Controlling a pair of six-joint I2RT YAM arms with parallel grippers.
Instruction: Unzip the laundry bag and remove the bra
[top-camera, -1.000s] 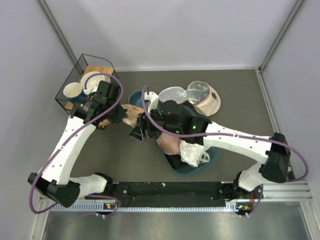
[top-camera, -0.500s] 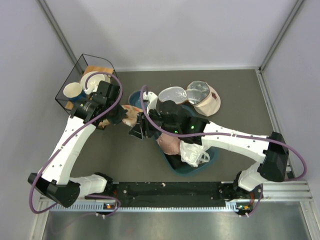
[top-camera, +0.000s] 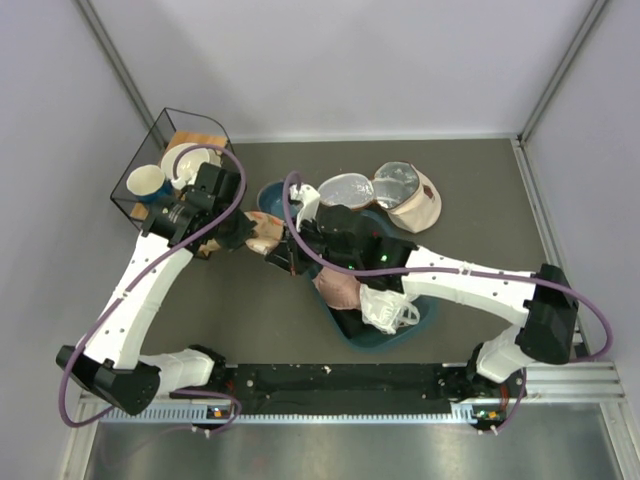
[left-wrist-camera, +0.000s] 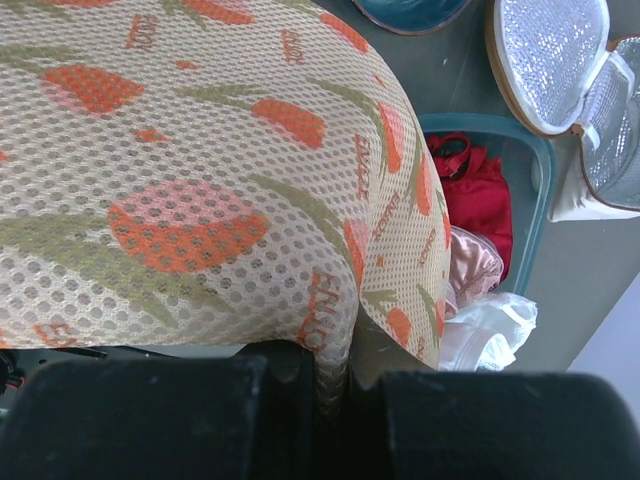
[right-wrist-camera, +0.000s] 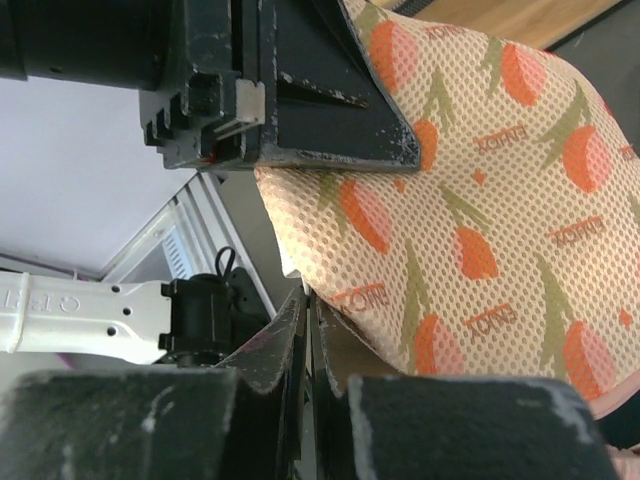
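- From above I can barely see the laundry bag (top-camera: 262, 232). Both arms cover most of it, and only a small peach bit shows just left of the teal basin (top-camera: 420, 322).
- I cannot make out the zip in any view, and the mesh hides what is inside the bag.
- The left gripper (left-wrist-camera: 333, 368) reaches in from the side away from the basin. Its fingers are squeezed tight on a fold of the bag.
- The right gripper (right-wrist-camera: 308, 345) comes across over the basin — its fingers are pressed together, and the bag's rim runs into the crack between them.
- The bag hangs between the two claws, puffed and curved — peach mesh with orange-red tulips and green stems.
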